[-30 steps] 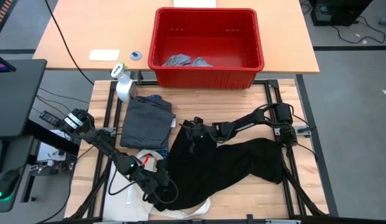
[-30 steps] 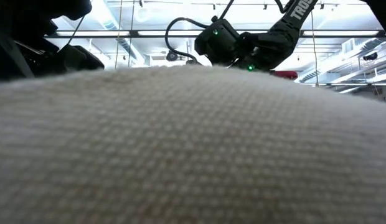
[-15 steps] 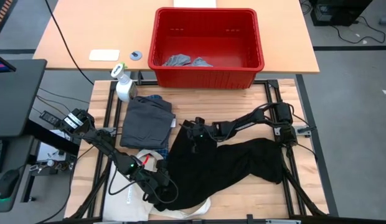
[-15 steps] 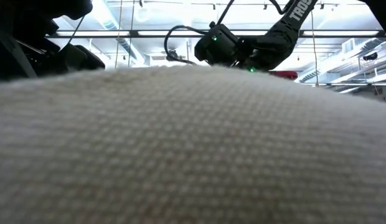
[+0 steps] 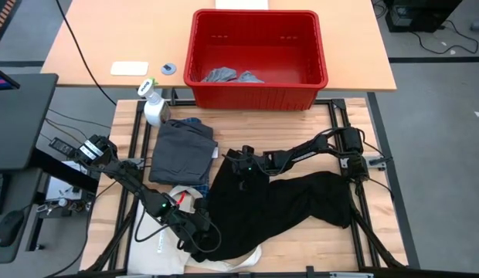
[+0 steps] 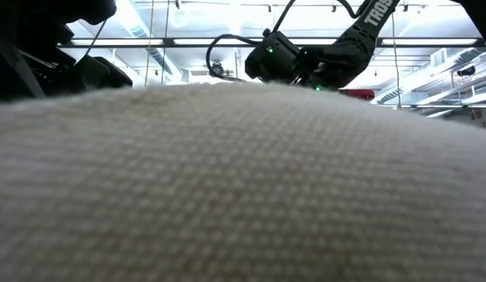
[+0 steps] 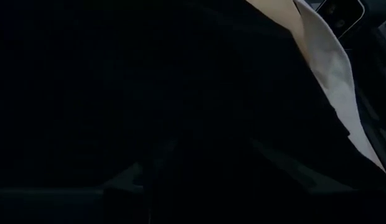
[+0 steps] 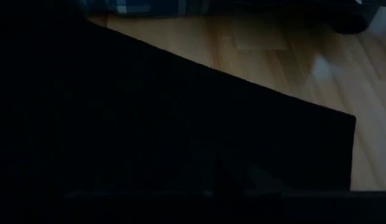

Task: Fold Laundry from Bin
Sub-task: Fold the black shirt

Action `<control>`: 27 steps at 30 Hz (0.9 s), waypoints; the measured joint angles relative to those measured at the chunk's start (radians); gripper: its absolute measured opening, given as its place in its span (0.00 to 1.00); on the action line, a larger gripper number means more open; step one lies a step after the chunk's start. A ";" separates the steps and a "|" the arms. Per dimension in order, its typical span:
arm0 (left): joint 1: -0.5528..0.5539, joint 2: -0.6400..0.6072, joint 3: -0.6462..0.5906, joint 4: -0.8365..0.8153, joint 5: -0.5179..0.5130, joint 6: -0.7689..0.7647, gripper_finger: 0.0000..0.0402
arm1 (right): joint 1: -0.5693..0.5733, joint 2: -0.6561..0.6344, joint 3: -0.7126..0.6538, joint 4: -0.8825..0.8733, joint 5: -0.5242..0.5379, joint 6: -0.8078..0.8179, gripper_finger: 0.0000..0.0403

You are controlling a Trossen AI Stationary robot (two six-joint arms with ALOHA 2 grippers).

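Wood table: right gripper (image 5: 238, 171) fingers together (seemingly pinching black garment (image 5: 278, 202)); arm lettering "TROS".

The right arm (image 6: 360, 27) bears white letters reading "TROS", cut off.

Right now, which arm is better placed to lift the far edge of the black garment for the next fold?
The right. The right gripper is shut at the black garment's far edge; the left gripper is at its near corner.
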 joint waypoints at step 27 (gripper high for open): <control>0.000 0.000 0.000 0.009 0.000 0.021 0.47 | 0.040 -0.159 0.139 -0.022 0.372 -0.269 0.00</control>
